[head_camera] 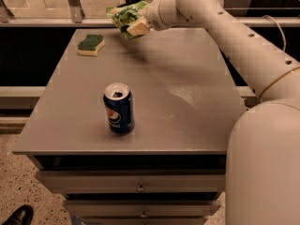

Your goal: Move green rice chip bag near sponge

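Observation:
The green rice chip bag (123,16) is a wrinkly bright green foil bag held in the air above the far edge of the grey table (187,83). My gripper (133,25) is shut on the bag, its pale fingers clamped on the bag's right side. The sponge (91,44), dark green on top with a pale yellow base, lies flat on the table's far left corner, to the left of and below the bag. The bag does not touch the table.
A blue Pepsi can (119,108) stands upright in the front-left part of the table. My white arm (243,46) reaches across the right side. Drawers (140,189) sit below the tabletop. A black shoe (16,215) is on the floor.

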`<state>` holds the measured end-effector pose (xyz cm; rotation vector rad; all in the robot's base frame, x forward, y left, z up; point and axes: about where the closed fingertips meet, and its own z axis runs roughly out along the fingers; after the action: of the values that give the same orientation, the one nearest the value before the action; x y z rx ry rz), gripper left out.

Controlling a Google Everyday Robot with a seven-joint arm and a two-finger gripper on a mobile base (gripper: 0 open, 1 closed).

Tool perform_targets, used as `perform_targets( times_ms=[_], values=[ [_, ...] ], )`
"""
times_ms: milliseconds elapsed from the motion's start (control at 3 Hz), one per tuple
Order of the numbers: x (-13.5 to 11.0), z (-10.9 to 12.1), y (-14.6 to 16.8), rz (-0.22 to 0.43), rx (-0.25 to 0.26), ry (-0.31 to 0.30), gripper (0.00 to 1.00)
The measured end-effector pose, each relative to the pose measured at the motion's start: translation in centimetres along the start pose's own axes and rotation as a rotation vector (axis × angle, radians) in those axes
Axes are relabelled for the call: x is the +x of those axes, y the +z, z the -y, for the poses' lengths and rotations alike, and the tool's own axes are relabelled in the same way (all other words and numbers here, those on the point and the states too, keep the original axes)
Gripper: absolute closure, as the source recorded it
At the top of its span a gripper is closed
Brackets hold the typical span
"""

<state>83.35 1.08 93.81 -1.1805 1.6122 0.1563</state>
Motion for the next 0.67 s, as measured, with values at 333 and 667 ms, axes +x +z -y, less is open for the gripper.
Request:
perform_targets(
  times_ms=[333, 667],
  values=[
    [-0.4, -1.3, 2.1, -0.013, -0.018, -0.005, 1.00],
    [-1.2, -3.2, 3.4, -0.005, -0.056, 0.001, 1.00]
  ],
)
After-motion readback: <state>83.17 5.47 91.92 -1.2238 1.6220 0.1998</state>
